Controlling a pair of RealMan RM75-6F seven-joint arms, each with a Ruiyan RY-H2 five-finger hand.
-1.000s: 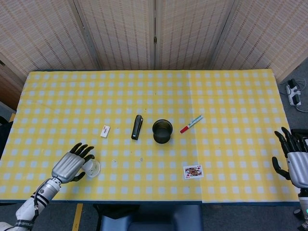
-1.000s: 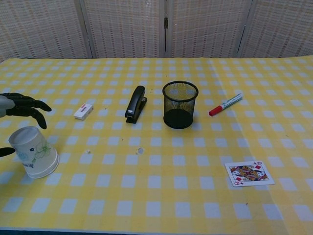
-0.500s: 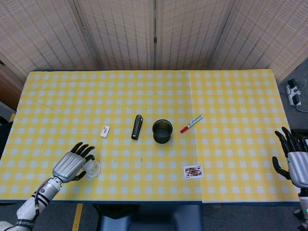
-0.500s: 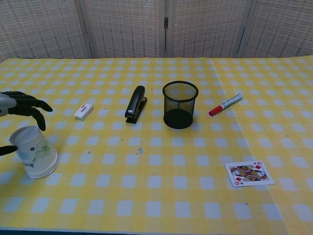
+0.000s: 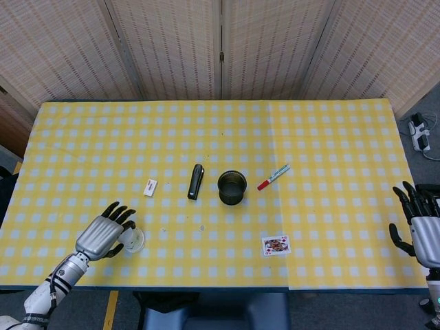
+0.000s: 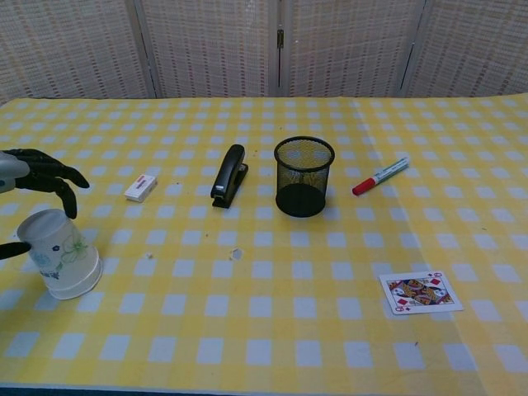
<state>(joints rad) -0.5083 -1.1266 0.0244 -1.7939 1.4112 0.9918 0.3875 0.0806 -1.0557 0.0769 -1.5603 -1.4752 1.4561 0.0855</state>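
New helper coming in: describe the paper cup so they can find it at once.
On the yellow checked table, look to the near left corner, beside the left hand. The paper cup stands upside down there, white with a small floral print, the only cup-shaped paper item.

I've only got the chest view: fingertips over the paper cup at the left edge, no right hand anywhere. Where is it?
Observer: The head view shows the right hand beyond the table's right edge, roughly level with the playing card.
Operator: Holding anything?
Observer: Nothing; its fingers are spread.
Operator: And the left hand's palm?
Observer: The left hand sits beside the paper cup, on the side nearer the table's left edge, fingers arched over it.
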